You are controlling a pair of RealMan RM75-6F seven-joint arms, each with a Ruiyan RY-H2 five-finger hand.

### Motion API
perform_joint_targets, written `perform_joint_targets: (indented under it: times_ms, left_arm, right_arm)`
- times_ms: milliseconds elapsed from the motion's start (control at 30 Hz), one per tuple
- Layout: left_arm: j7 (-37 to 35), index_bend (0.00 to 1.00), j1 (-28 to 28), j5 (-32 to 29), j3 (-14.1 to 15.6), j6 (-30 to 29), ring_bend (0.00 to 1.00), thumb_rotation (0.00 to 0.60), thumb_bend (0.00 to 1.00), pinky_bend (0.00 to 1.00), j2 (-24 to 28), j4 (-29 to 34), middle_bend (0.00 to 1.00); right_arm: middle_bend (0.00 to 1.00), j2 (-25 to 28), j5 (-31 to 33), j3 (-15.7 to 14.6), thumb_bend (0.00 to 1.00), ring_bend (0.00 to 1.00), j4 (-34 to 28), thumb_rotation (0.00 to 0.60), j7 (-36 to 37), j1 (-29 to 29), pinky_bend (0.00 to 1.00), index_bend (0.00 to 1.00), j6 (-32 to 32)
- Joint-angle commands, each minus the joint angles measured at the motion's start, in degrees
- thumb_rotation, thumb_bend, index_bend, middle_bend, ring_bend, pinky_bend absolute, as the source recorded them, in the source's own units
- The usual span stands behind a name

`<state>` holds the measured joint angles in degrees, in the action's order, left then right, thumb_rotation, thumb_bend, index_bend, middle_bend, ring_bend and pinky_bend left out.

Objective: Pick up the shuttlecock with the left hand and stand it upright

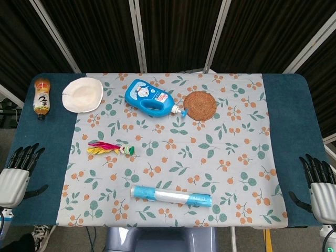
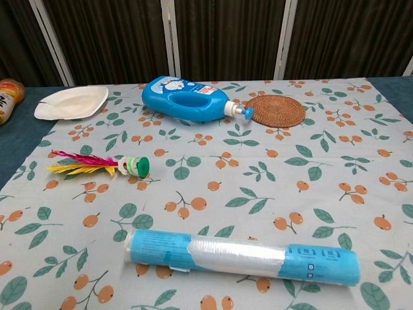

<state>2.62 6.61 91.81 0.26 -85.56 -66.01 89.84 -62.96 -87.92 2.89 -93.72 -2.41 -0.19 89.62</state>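
The shuttlecock (image 1: 111, 148) lies on its side on the floral cloth, left of centre. Its red and yellow feathers point left and its green-rimmed base (image 2: 135, 166) points right. My left hand (image 1: 17, 172) hangs at the table's near left edge, well apart from the shuttlecock, fingers spread and holding nothing. My right hand (image 1: 319, 186) sits at the near right edge, also with fingers apart and empty. Neither hand shows in the chest view.
A blue detergent bottle (image 1: 150, 98) lies at the back centre beside a round woven coaster (image 1: 200, 105). A white dish (image 1: 82, 94) and a brown sauce bottle (image 1: 42, 96) sit at the back left. A blue plastic-wrap roll (image 1: 171, 196) lies near the front edge.
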Motion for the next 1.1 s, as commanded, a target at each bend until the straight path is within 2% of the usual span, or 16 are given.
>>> perform_joint_targets:
  times_ms: [33,667,833,933,1100]
  left_arm:
    - [0.04,0.0,0.0,0.02,-0.03,-0.06,0.0,0.6,0.05,0.0,-0.03,-0.03,0.0]
    - [0.64,0.0,0.61,-1.29,-0.11,1.89,0.0,0.6,0.05,0.0,-0.09,0.12,0.0]
    - [1.0,0.01,1.98,-1.92,-1.41,2.9,0.0,0.6,0.09,0.0,-0.68,0.26,0.0]
    - [1.82,0.06,3.71,-3.66,-2.99,4.99,0.0,0.6,0.13,0.0,-1.35,0.49,0.0]
    - [4.63,0.23,7.6,-7.96,-6.3,9.82,0.0,0.6,0.22,0.0,-3.47,-0.53,0.0]
  right_arm:
    - [0.0,0.01,-0.16,-0.02,0.11,0.0,0.1,0.6,0.28,0.01,0.0,0.0,0.05]
    - [0.0,-0.14,0.99,0.17,0.11,0.0,-0.09,0.6,-0.97,0.21,0.0,0.0,-0.91]
    - [0.0,0.12,1.42,0.22,0.11,0.0,-0.45,0.6,-0.77,0.04,0.0,0.0,-0.91]
    - [0.0,0.31,1.32,0.16,0.11,0.0,-0.69,0.6,-0.67,-0.11,0.0,0.0,-0.69]
    - [0.0,0.37,0.93,0.0,0.11,0.0,-0.96,0.6,-0.76,-0.34,0.0,0.0,-0.27]
